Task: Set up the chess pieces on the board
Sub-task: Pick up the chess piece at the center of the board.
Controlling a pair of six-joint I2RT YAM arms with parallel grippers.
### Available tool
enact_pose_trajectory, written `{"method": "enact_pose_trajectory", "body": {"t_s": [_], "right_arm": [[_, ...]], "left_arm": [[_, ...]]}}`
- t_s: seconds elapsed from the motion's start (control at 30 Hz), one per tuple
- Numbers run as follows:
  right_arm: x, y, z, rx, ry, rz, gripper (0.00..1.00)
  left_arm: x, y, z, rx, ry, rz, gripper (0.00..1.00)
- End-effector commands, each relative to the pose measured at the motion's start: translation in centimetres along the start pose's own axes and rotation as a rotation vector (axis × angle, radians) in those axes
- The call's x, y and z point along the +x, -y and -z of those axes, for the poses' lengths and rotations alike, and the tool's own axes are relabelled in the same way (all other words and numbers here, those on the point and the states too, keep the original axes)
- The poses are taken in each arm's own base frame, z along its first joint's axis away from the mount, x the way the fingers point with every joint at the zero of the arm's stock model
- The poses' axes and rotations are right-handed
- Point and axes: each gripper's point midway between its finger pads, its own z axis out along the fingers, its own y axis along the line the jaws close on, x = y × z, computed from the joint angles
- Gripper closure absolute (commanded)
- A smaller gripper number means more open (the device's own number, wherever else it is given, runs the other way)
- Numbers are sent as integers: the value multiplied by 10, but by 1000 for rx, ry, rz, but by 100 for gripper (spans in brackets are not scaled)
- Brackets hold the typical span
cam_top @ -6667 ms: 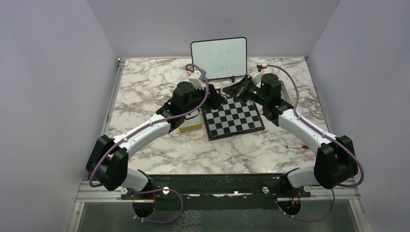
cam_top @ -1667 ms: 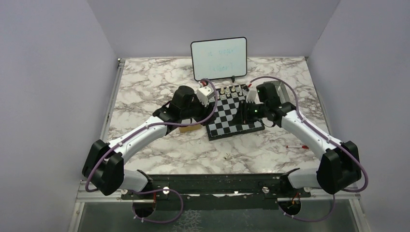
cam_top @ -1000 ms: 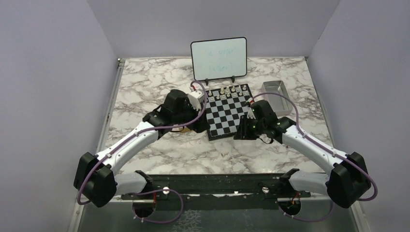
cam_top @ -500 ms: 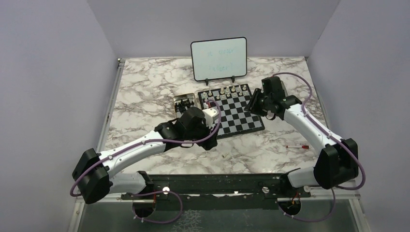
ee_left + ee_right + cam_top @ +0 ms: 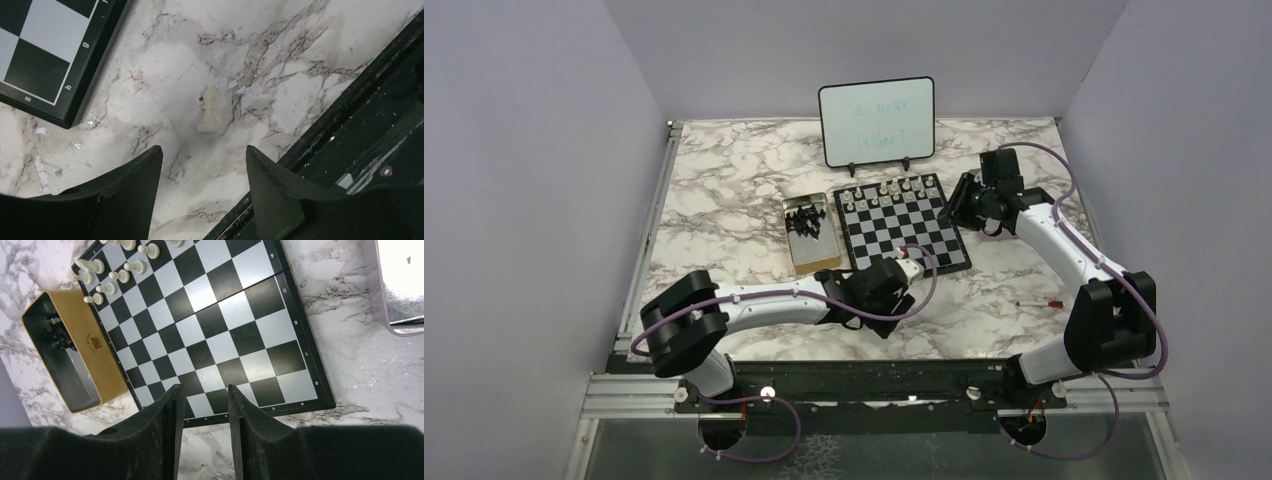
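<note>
Left hand point(image 5: 202, 150) is now hovering, fingers apart and empty, having swung from the board's far-left corner to the bench's point(image 5: 165, 65) near edge. A stray white piece point(image 5: 208, 116) is sitting on the marble just ahead, off the board point(image 5: 45, 30). It's probably going for that next; right hand point(image 5: 204, 390) is idling over the board, fingers slightly apart, empty.

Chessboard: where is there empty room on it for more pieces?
The board is bare from its middle to the near edge, beside the box holding black pieces. The far rows by the whiteboard are crowded with white pieces.
</note>
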Motion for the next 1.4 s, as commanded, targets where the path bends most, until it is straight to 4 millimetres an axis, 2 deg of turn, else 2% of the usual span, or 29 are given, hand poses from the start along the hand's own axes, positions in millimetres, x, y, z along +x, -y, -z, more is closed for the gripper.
{"method": "enact_pose_trajectory", "body": {"t_s": [0.0,0.1,0.33,0.5,0.7,0.77,0.97,1.13,1.37], "right_arm": [[-1,-3,2,-38,12,32,59],[-4,0,5,-29,33,41,59],[3,5,2,-28,20,41,59],[7,7,0,-30,23,29,59],[12,7,-1,-42,11,34,59],[18,5,0,-72,-4,45,59],[44,-29,15,-339,-91,161,59],[49,-54,36,-510,-88,203,59],[62,-82,62,-663,-133,231,57]], "left_arm": [[-20,2,-17,-53,51,-2,38],[-14,1,-29,-56,23,-16,45],[-2,0,-47,-65,-21,-36,48],[9,-6,-52,-88,-49,-48,69],[9,-7,-43,-94,-51,-54,81],[5,-7,-38,-95,-40,-60,84],[-17,-11,-23,-78,18,-14,85],[-45,-26,-2,-2,112,98,86],[-89,-58,42,94,315,200,86]]}}
